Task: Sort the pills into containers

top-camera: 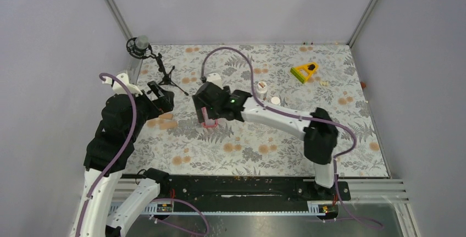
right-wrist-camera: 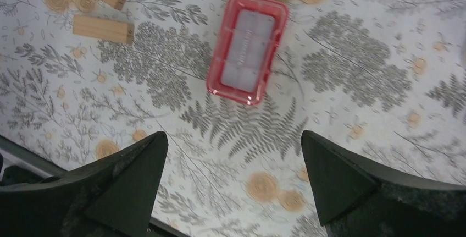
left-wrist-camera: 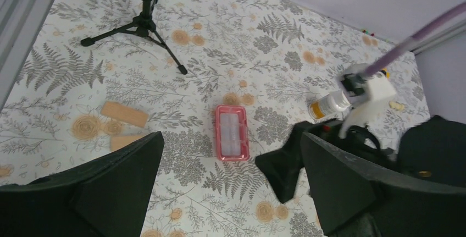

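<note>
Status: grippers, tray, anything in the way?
Left gripper open, empty. Right gripper open, above pill tray. Tray flat on cloth, nothing touching it. Two wooden blocks beside it, apart.

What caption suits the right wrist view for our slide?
Open right gripper hovers above the red pill tray, two wooden blocks nearby.

Overhead, two wrists (tray (left-wrist-camera: 232, 132) perhaps shared)

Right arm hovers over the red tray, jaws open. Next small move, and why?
Probably ease the right gripper forward and down toward the red tray. Its jaws stand open and empty, and the tray lies ahead of the gap, off-centre and skewed to it, so squaring up over it first looks sensible.
</note>
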Controlling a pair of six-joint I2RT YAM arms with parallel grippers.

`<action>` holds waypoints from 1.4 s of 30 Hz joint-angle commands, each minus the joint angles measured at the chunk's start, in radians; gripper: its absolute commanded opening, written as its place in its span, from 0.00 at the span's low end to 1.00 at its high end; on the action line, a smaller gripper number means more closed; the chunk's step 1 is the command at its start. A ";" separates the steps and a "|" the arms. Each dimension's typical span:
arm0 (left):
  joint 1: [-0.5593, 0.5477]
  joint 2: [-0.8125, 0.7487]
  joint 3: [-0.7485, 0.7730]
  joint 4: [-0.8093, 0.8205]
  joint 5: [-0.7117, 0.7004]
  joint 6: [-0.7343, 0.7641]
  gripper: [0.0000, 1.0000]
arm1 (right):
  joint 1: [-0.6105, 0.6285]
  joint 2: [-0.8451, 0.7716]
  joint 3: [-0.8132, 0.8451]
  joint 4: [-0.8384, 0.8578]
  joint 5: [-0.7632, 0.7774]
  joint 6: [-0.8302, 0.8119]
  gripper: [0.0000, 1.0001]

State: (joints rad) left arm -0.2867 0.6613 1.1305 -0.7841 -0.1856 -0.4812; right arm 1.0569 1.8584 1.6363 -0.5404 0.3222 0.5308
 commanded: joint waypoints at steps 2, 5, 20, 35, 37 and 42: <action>0.006 -0.009 0.015 -0.055 -0.075 -0.037 0.99 | 0.044 0.204 0.203 0.007 0.108 0.064 1.00; 0.006 -0.030 -0.003 -0.060 -0.085 -0.046 0.99 | 0.046 0.311 0.300 -0.037 0.142 0.088 0.99; 0.006 -0.082 -0.066 -0.062 -0.075 -0.044 0.99 | 0.034 0.522 0.445 -0.063 0.286 0.048 0.99; 0.006 -0.085 -0.101 -0.028 -0.035 -0.070 0.99 | -0.010 0.524 0.359 -0.035 0.166 0.077 0.91; 0.007 -0.084 -0.104 -0.027 -0.034 -0.073 0.99 | -0.015 0.532 0.360 -0.030 0.151 0.076 0.90; 0.006 -0.090 -0.113 -0.026 -0.029 -0.083 0.99 | -0.023 0.548 0.372 -0.029 0.140 0.077 0.93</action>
State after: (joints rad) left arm -0.2867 0.5770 1.0286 -0.8593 -0.2371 -0.5510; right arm 1.0477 2.3783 1.9984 -0.5827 0.4751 0.5903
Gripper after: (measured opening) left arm 0.985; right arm 0.914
